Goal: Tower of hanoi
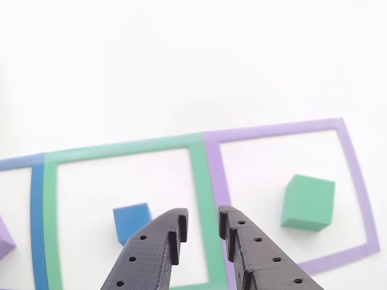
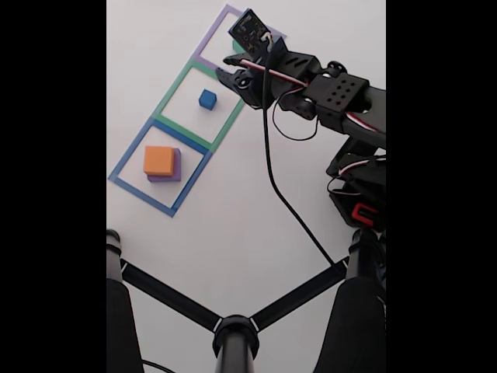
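- In the middle green tape square (image 1: 124, 151) sits the blue cube (image 1: 132, 222), alone, near that square's lower left part in the other view; in the fixed view I see the same cube (image 2: 207, 99) inside the middle outline.
- The green block (image 1: 308, 202) lies in the purple tape square (image 1: 284, 128), toward its right side in the other view, well apart from the blue cube, with the shared tape border between them.
- At the far end of the row, in the blue tape square (image 2: 124, 165), the orange block (image 2: 159, 160) rests on the purple block (image 2: 177, 165), which peeks out at its right and lower edges in the fixed view.
- My gripper (image 1: 202, 223) hangs over the border between the green and purple squares, its fingers slightly parted and holding nothing.
- From that spot the blue cube is just beside the left finger (image 1: 158, 241), low and to the left; the green block is farther off to the right.
- I judge the blue cube the nearer pick, and it would call for a small shift left across the table (image 1: 181, 60) before lowering.
- All four blocks are square, so I see no long axis to line up with.
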Controlling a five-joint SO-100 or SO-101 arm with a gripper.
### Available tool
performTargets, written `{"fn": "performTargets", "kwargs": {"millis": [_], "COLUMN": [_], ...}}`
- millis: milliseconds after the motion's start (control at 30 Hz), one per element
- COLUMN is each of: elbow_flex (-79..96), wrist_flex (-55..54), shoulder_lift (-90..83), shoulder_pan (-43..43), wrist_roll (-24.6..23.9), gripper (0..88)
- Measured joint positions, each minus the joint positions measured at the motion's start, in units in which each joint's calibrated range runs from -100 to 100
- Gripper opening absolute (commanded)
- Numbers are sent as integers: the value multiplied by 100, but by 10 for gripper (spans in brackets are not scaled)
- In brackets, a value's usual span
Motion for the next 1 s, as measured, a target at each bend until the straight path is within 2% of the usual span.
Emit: {"fn": "performTargets", "kwargs": {"millis": [233,467,633,833,1000], "elbow_flex": [-2150,-4395,-5178,-5239,-5039], "wrist_flex": [3636,5979,6758,6958,6950], "shoulder_lift": [-743,-785,-802,-802,-861], "shoulder_pan": [295,647,1015,1449,1686], "wrist_roll": [0,0,0,0,0], "gripper": [0,0,0,13,128]}}
